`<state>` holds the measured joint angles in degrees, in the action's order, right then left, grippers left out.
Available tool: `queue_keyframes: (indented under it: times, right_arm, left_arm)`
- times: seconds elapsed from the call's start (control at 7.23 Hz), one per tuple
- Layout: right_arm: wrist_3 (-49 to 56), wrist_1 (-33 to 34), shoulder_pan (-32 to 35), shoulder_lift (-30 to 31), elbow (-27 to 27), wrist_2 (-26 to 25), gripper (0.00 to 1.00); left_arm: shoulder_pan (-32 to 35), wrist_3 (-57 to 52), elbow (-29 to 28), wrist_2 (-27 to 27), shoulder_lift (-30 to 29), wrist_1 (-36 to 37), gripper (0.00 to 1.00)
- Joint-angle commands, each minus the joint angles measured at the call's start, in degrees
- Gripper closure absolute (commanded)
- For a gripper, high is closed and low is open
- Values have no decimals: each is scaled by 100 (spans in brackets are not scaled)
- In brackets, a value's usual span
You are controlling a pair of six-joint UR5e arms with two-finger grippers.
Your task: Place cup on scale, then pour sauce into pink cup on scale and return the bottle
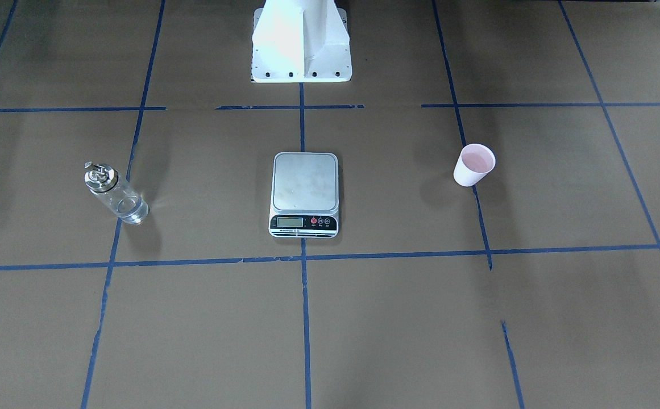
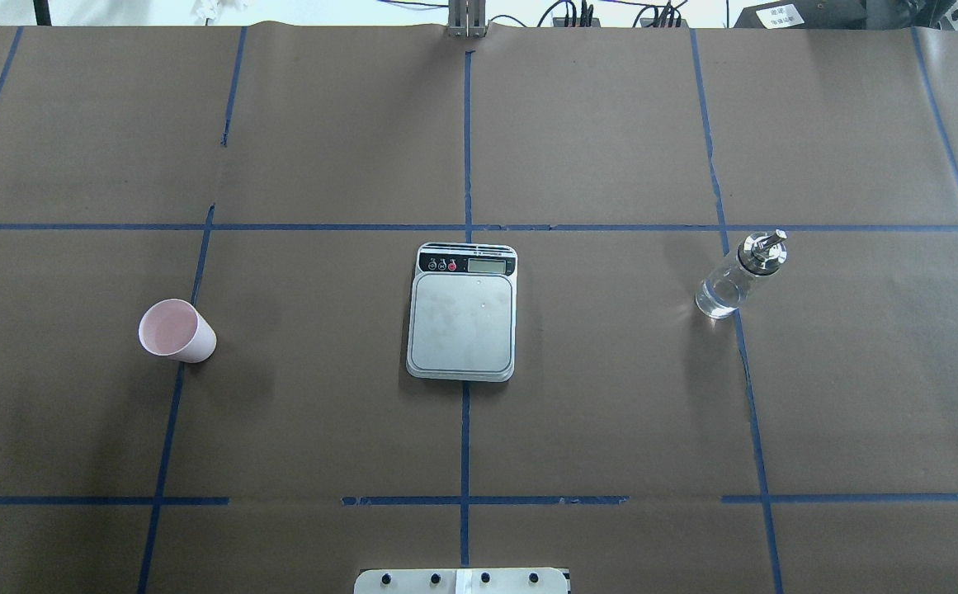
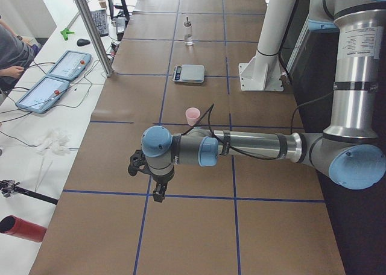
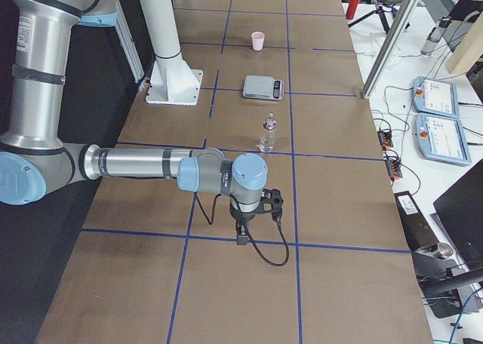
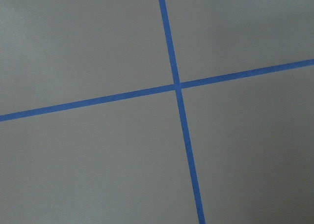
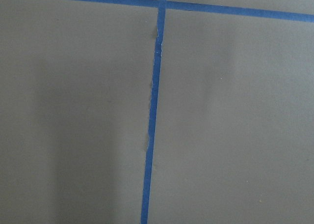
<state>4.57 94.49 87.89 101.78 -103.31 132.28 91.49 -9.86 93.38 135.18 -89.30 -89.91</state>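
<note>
The cup [image 1: 473, 165] [image 2: 175, 331], white outside and pink inside, stands upright on the brown paper on the robot's left side, apart from the scale. The silver scale [image 1: 304, 193] [image 2: 463, 312] lies in the middle with a bare platform. Standing upright on the robot's right side is the clear bottle [image 1: 115, 193] [image 2: 738, 276] with its silver cap. My left gripper [image 3: 158, 187] shows only in the exterior left view, hanging over the table nearer than the cup [image 3: 192, 116]. My right gripper [image 4: 253, 219] shows only in the exterior right view, nearer than the bottle [image 4: 268, 133]. I cannot tell whether either is open or shut. Both wrist views show only paper and blue tape.
The white robot base [image 1: 301, 42] stands behind the scale. Two tablets [image 3: 54, 76] with cables lie beyond the table's far edge, beside a metal post [image 3: 90, 28]. A person's arm [image 3: 12, 58] shows at that side. A red cylinder [image 3: 21, 228] lies off the paper.
</note>
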Motion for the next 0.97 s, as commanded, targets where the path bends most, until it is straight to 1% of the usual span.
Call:
queue_keyframes:
  times: [0.0,0.41,0.55,0.69,0.83]
  right_arm:
    - [0,-9,0,0,-5,0,0]
    - [26,-9,-9,0,-84,9,0]
    - [26,-44,-44,0,-128,9,0]
    - [18,-401,-166,0,-128,9,0]
    - [-8,-875,-411,-17,-137,9,0]
  left_arm:
    - [0,-42,5,-9,0,0,0]
    - [0,-51,13,-9,-9,-9,0]
    - [-191,-60,22,-9,-18,-9,0]
    - [-576,9,48,-9,-44,8,0]
    - [-632,-7,92,17,-87,-9,0]
